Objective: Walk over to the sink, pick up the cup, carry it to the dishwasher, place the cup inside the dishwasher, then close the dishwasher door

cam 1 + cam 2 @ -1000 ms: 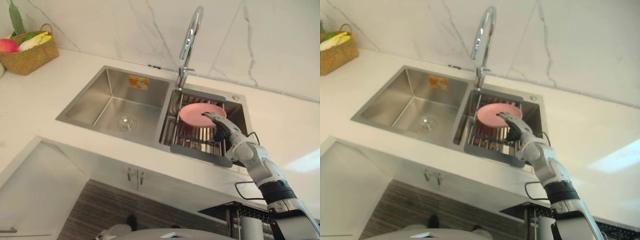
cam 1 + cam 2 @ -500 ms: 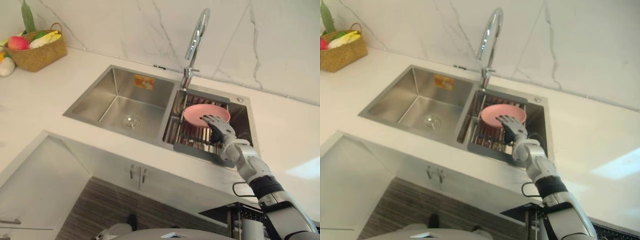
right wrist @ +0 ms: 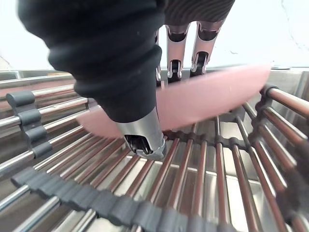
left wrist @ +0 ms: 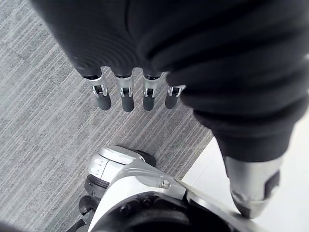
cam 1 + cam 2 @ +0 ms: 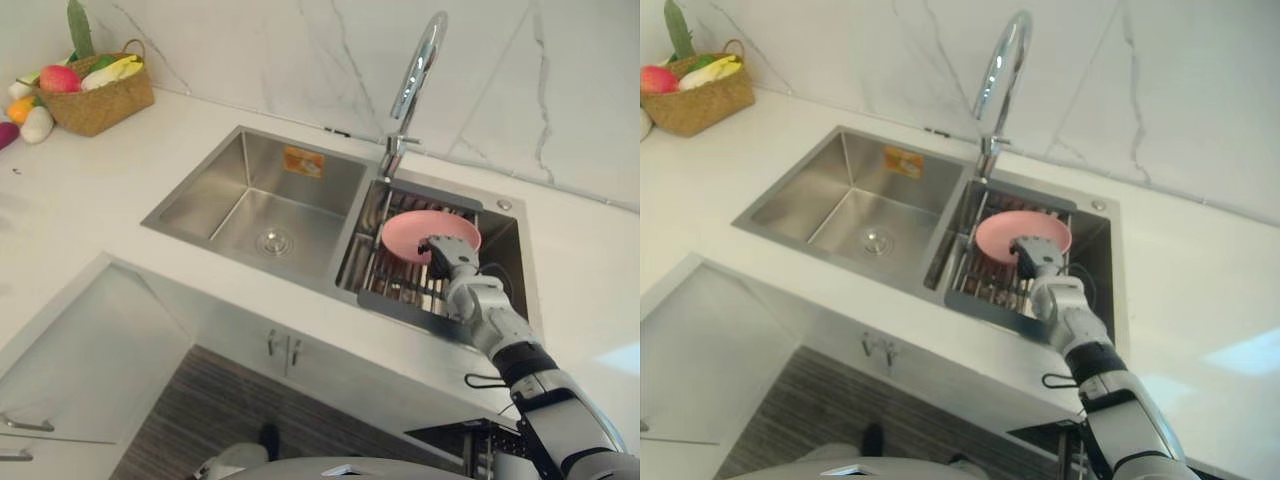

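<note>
A pink cup (image 5: pixel 415 232), shallow like a dish, leans on the wire rack (image 5: pixel 395 285) in the sink's right basin. My right hand (image 5: pixel 445 255) is at its near rim, reaching in from the counter's front edge. In the right wrist view the fingers (image 3: pixel 176 53) go over the pink rim (image 3: pixel 217 92) and down behind it, while the thumb (image 3: pixel 142 137) sits on the near side, so the rim is pinched between them. My left hand (image 4: pixel 126 92) hangs over grey floor with its fingers straight and nothing in it.
A tall chrome faucet (image 5: pixel 415 75) rises behind the divider between the basins. The left basin (image 5: pixel 260 205) holds only its drain. A woven basket (image 5: pixel 95 95) of fruit stands at the counter's far left. White cabinet fronts (image 5: pixel 100 370) lie below the counter.
The view has shifted, so the sink sits further right. My right hand's fingers, spread above the pink cup before, have curled down over its rim.
</note>
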`<state>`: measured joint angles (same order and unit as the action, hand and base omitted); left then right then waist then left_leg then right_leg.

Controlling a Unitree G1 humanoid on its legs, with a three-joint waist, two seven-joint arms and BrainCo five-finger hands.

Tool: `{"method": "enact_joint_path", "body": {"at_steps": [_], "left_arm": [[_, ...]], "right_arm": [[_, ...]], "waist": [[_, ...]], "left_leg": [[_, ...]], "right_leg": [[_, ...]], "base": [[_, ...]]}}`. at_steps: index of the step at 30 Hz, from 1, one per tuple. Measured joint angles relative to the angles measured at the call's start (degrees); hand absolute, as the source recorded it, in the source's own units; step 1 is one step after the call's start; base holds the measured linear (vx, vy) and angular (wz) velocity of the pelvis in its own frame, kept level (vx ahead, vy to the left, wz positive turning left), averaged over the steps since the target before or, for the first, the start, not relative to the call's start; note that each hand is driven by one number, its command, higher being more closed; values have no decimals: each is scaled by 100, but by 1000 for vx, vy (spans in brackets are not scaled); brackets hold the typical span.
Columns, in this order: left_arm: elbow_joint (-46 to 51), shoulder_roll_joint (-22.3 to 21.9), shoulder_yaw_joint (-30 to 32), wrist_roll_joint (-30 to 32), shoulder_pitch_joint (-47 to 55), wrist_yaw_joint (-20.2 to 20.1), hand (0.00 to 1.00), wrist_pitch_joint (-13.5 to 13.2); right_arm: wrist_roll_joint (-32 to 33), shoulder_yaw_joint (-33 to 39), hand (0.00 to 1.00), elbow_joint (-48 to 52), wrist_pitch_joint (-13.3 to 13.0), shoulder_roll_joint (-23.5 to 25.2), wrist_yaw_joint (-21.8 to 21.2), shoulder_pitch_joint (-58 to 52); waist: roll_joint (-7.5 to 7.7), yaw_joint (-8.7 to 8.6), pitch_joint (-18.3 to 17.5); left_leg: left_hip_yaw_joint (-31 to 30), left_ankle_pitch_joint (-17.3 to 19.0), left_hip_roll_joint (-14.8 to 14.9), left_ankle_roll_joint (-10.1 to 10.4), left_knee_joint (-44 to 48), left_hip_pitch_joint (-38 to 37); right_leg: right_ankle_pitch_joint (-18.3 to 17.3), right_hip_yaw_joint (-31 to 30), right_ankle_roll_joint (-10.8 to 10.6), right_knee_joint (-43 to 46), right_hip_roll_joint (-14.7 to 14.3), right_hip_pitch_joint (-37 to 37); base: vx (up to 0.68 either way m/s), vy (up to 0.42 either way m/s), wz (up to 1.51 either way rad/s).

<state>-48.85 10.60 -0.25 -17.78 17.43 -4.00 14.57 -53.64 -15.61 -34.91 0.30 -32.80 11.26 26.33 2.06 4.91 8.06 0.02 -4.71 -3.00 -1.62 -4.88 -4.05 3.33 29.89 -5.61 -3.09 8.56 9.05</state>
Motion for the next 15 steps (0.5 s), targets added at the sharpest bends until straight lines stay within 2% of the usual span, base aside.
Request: {"method": "enact_joint_path", "body": {"at_steps": [2, 4, 6, 15], "left_arm": [[-2, -3, -4, 3, 5, -5, 0, -2], [0, -2, -20, 8, 4, -8, 0, -20], [-1, -2, -24, 33, 5, -9, 0, -28], [-11, 6, -101, 60, 7, -14, 0, -124]], "right_arm": [[-135, -18, 100, -46, -5, 30, 266, -6], [-481, -25, 100, -79, -22, 35, 757, -7], [-545, -26, 100, -198, -6, 35, 1082, 17], [-530, -25, 100, -228, 68, 17, 1541, 157]], "waist": [[7, -3, 38], [4, -12, 98], [3, 6, 107], [-29, 43, 157]], "left_leg": [[-20, -1, 0, 3, 0, -15], [-23, 4, 0, 22, 0, -14], [-26, 3, 0, 24, -1, -1], [-18, 9, 0, 17, -2, 41]], "right_leg": [[0, 37, 0, 2, 0, 29], [0, 39, 0, 4, 1, 29], [0, 43, 1, 6, 1, 30], [-46, 47, 7, 4, 5, 29]], "base": [[3, 1, 7], [0, 0, 0], [-42, 18, 1], [-20, 7, 0]]}}
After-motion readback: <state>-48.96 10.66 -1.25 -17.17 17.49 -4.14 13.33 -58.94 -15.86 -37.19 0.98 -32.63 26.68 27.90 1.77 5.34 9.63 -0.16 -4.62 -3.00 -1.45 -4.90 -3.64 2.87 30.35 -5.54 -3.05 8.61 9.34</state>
